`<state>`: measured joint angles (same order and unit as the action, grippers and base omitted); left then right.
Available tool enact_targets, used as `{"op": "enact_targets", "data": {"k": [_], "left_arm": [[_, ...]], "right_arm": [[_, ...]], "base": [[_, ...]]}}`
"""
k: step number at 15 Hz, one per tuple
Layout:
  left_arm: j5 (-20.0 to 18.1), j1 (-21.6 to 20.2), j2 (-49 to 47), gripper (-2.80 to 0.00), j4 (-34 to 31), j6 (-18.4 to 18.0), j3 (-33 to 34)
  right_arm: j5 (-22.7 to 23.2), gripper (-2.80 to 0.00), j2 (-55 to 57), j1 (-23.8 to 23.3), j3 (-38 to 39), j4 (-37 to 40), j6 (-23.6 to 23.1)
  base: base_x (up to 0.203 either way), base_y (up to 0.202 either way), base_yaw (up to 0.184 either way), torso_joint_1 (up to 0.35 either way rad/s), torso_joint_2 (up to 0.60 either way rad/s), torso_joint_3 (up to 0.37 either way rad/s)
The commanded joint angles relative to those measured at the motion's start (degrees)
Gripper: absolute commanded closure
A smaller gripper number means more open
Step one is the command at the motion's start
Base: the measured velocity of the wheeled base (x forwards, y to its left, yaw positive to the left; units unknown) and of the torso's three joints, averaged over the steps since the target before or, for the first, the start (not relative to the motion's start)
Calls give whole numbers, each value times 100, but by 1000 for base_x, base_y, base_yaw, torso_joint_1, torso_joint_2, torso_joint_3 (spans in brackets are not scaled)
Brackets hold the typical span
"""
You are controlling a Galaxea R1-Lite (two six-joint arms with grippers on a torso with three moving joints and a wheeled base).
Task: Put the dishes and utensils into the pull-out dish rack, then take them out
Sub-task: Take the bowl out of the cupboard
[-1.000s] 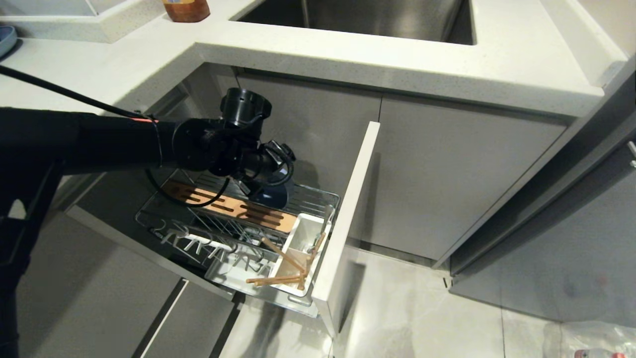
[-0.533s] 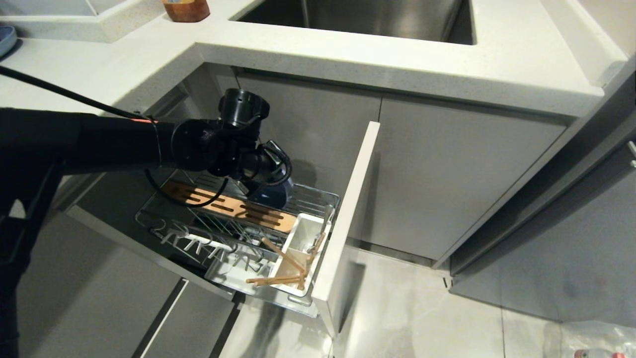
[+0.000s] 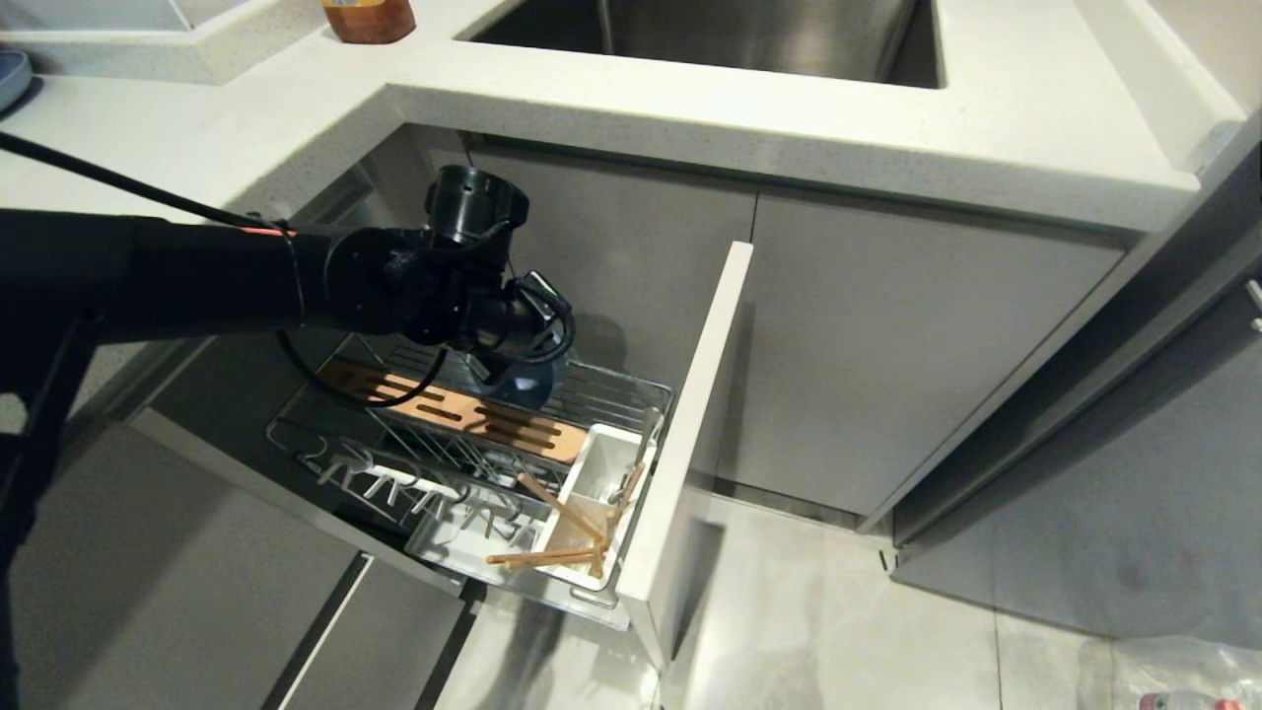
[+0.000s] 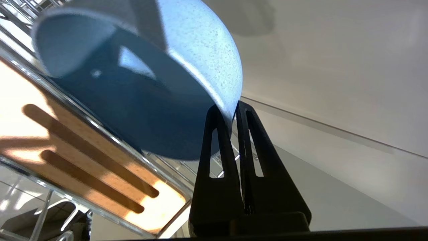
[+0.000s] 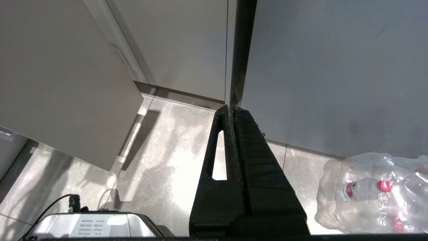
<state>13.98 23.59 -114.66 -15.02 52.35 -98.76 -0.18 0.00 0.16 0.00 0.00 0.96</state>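
The pull-out dish rack (image 3: 631,390) stands drawn out under the counter, with its copper-brown slotted strip (image 3: 463,409) and pale front panel (image 3: 690,444). A pale blue bowl (image 3: 537,383) (image 4: 140,100) sits tilted on its edge in the wire basket behind the strip. My left gripper (image 4: 230,108) (image 3: 518,360) is shut on the bowl's rim, one finger inside and one outside. Several wooden chopsticks (image 3: 552,552) lie in the white caddy (image 3: 601,473). My right gripper (image 5: 231,107) hangs shut and empty over the floor, outside the head view.
A white countertop (image 3: 690,108) with a steel sink (image 3: 710,35) overhangs the rack. A brown jar (image 3: 370,18) and a blue dish edge (image 3: 12,79) sit on the counter. Plastic-wrapped bottles (image 5: 371,190) lie on the tiled floor at the right.
My left gripper has closed on the bowl's rim. The wrist has shifted slightly up and left, and the bowl has tipped a little with it.
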Motion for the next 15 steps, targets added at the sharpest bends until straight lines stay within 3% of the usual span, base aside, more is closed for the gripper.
{"op": "enact_targets", "data": {"k": [1, 9, 13, 15], "left_arm": [[10, 23, 256, 0, 3, 35, 55], [-39, 139, 1569, 0, -13, -94, 261], [-40, 590, 2647, 0, -76, -138, 458], [-24, 811, 3277, 0, -94, -472, 515]], "right_arm": [[1, 0, 9, 2, 0, 0, 0], [1, 0, 9, 2, 0, 0, 0], [1, 0, 9, 2, 0, 0, 0], [1, 0, 9, 2, 0, 0, 0]], "base": [[0, 0, 0, 0, 0, 0], [0, 0, 0, 0, 0, 0], [0, 0, 0, 0, 0, 0], [0, 0, 0, 0, 0, 0]]}}
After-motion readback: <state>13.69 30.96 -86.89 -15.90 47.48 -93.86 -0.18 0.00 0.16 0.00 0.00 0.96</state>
